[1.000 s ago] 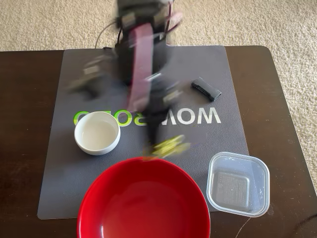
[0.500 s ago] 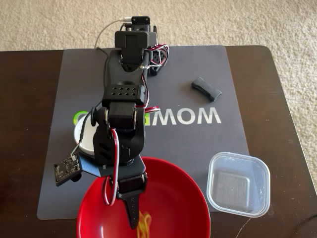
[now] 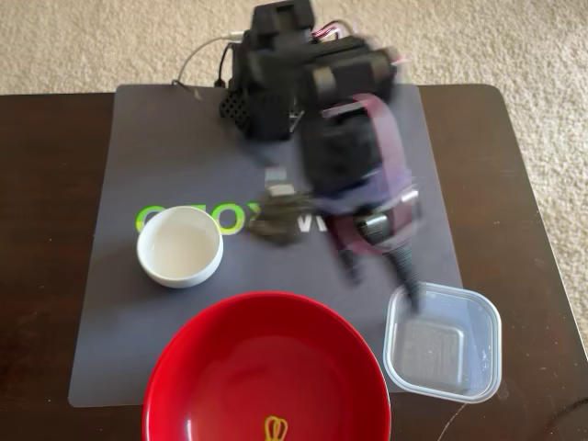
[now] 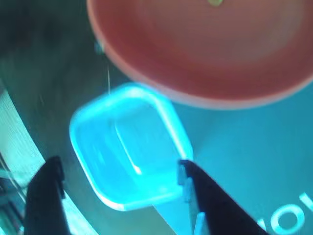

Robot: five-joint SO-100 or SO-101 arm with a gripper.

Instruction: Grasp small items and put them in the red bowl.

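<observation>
Your arm has left the red bowl [image 3: 266,367]: half a second ago it reached down into it, and now it swings, blurred, out to the right of the bowl in the fixed view. The small looped yellow band lies alone in the red bowl near its front rim. Your hand [image 4: 120,188] hangs empty over the clear square plastic container [image 3: 443,342], fingers spread apart to either side of it in the wrist view. The small white round bowl [image 3: 180,246] sits behind the red bowl, to its left.
</observation>
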